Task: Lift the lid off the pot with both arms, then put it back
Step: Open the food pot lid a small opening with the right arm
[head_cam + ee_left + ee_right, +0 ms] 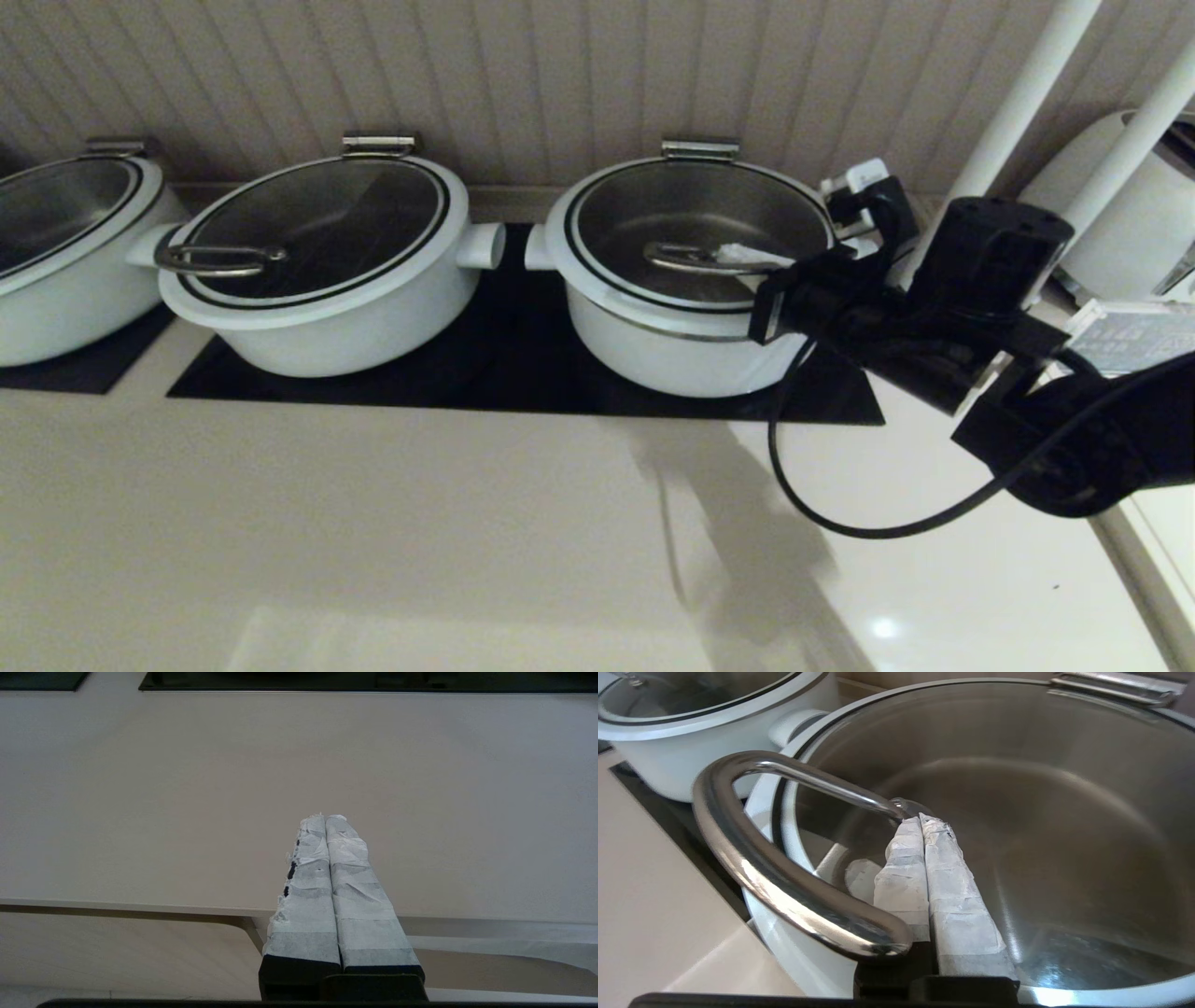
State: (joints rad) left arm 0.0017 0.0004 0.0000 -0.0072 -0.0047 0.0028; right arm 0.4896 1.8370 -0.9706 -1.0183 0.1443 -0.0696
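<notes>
The pot [672, 359] stands on the right of the black mat, white with a steel hinge plate at its back. The glass lid [700, 215] lies on it; a thin steel edge shows under its front rim. My right gripper [738, 254] is shut and empty, its taped fingers hooked under the bar of the steel handle [686, 257]. In the right wrist view the fingertips [920, 819] touch the far end of the handle [752, 868], over the lid [1017, 812]. My left gripper [325, 817] is shut, over bare countertop, out of the head view.
A like white pot [317, 252] with a rim loop handle stands left of it on the black mat [523, 364]; it also shows in the right wrist view [691, 714]. A third pot [56, 243] is far left. A white appliance [1120, 215] stands back right.
</notes>
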